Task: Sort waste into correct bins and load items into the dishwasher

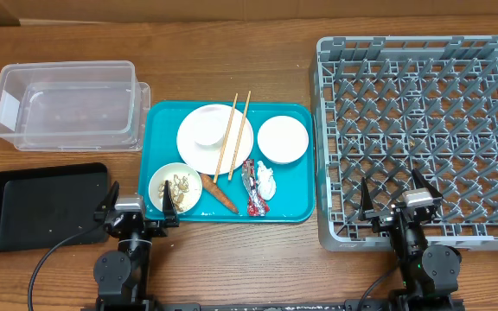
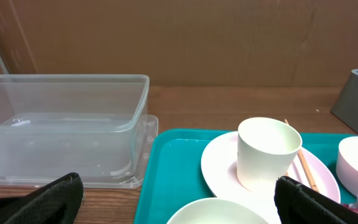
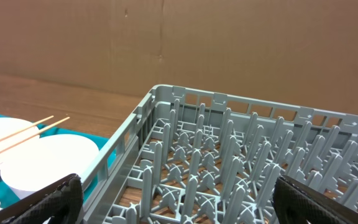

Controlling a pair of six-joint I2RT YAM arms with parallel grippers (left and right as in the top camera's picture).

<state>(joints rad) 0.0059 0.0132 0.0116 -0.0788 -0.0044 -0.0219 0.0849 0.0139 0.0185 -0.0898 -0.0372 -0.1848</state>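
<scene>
On the teal tray (image 1: 167,117) lie a large white plate (image 1: 195,147) with a small cup (image 1: 207,126) and chopsticks (image 1: 233,134), a bowl (image 1: 283,139), a bowl of beige scraps (image 1: 175,187), a carrot (image 1: 220,194), a red-and-silver wrapper (image 1: 252,188) and a white tissue (image 1: 267,180). The clear tub (image 1: 67,104) and black tray (image 1: 46,204) are at the left. The grey dish rack (image 1: 422,138) is at the right. My left gripper (image 1: 137,210) is open at the tray's front left corner. My right gripper (image 1: 396,200) is open over the rack's front edge. The cup (image 2: 267,152) shows in the left wrist view.
The tub (image 2: 61,124) stands left of the teal tray (image 2: 173,168) in the left wrist view. The rack's pegs (image 3: 229,155) fill the right wrist view, with a white bowl (image 3: 48,162) and chopsticks (image 3: 17,134) at its left. A brown cardboard wall stands behind the table.
</scene>
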